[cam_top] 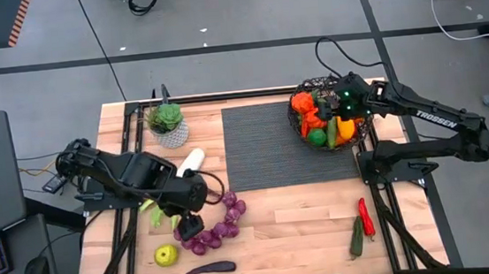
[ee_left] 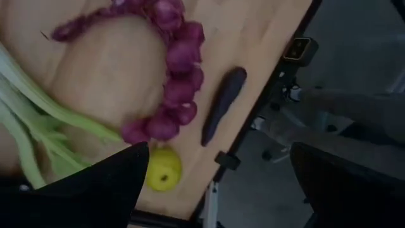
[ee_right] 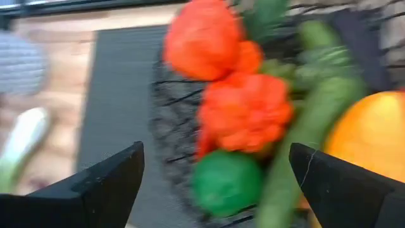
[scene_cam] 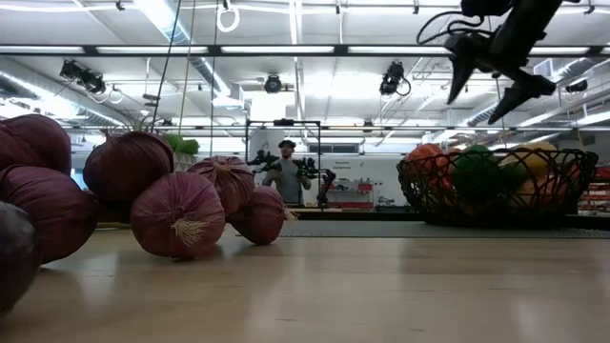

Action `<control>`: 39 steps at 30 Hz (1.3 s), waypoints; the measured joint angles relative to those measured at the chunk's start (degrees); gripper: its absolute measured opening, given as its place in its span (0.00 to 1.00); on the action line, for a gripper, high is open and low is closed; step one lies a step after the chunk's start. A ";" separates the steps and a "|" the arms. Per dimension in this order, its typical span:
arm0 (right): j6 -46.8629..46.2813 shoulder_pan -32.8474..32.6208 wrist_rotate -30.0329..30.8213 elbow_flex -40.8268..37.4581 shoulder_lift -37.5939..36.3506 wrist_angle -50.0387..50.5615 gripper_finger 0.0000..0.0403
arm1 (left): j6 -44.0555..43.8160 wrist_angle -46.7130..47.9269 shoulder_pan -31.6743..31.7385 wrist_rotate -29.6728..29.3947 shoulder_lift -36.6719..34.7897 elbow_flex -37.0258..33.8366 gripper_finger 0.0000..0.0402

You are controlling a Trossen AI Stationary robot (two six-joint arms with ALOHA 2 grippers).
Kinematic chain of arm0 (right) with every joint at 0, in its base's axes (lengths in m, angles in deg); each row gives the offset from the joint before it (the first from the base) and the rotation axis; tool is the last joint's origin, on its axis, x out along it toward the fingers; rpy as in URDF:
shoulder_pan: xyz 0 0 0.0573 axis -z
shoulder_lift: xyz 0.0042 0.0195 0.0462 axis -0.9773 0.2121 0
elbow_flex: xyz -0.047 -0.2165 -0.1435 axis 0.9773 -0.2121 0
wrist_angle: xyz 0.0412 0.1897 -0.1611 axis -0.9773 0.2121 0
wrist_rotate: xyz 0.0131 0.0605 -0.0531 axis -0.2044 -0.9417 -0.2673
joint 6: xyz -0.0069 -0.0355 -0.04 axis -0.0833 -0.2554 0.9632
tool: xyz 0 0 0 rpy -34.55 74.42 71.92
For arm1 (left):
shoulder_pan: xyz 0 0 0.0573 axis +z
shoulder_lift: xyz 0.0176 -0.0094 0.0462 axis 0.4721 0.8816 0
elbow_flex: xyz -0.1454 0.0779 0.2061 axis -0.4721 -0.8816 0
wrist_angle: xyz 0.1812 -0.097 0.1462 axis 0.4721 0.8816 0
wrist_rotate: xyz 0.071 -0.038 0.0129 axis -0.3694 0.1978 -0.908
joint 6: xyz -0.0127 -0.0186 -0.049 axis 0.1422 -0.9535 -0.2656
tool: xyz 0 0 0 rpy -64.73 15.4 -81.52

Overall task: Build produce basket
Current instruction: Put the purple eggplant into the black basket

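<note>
Hanging over the basket (cam_top: pixel 328 112) at the far right corner of the table (cam_top: pixel 306 229), right gripper (cam_top: pixel 341 104) with jaws spread wide and nothing between them. Sitting high over the purple string (cam_top: pixel 219 225) near the front left, left gripper (cam_top: pixel 189 223), jaws wide apart too, holding nothing.

Could go wrong from here: dropping down crooked and pinching just one bead of the string, so the rest swings and slides off. Could also catch the leek (cam_top: pixel 181 176) lying right beside it and drag it along. Could bump the piled basket on the way in and knock an orange piece (ee_right: pixel 243 111) out, since it looks quite full already.

Basket made of thin dark wire, round, full of holes. Inside: bumpy orange things, a smooth green ball (ee_right: pixel 226 183), a long green stick shape, a shiny yellow-orange lump (ee_right: pixel 370 136). On the wood near the front: round purple bulbs (scene_cam: pixel 176 214) with papery lines, a small yellow-green apple (cam_top: pixel 166 255), a long dark aubergine (cam_top: pixel 210 268), a red chilli (cam_top: pixel 366 218) beside a green cucumber (cam_top: pixel 356 236). Grey ribbed mat (cam_top: pixel 272 143) touching under the basket. Little potted plant (cam_top: pixel 169 124) at the back.
</note>
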 joint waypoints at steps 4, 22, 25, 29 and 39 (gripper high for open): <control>0.01 -1.96 -6.76 0.01 -0.03 -5.87 0.97 | -3.46 -0.31 -3.62 1.26 0.70 0.02 0.97; -0.94 -17.80 -9.63 -0.04 0.97 -13.35 0.97 | 8.07 -6.62 -11.47 1.62 22.01 0.00 0.97; -1.09 -19.61 -9.63 -0.04 0.97 -12.48 0.96 | 10.63 -9.03 -11.73 1.61 25.57 0.00 0.97; -1.08 -21.99 -9.55 -0.04 0.97 -11.93 0.95 | 11.67 -13.35 -11.78 1.35 29.27 0.00 0.97; -3.01 -25.56 -8.17 -0.04 0.97 -8.54 0.92 | 14.93 -17.92 -13.06 -1.38 35.80 0.00 0.97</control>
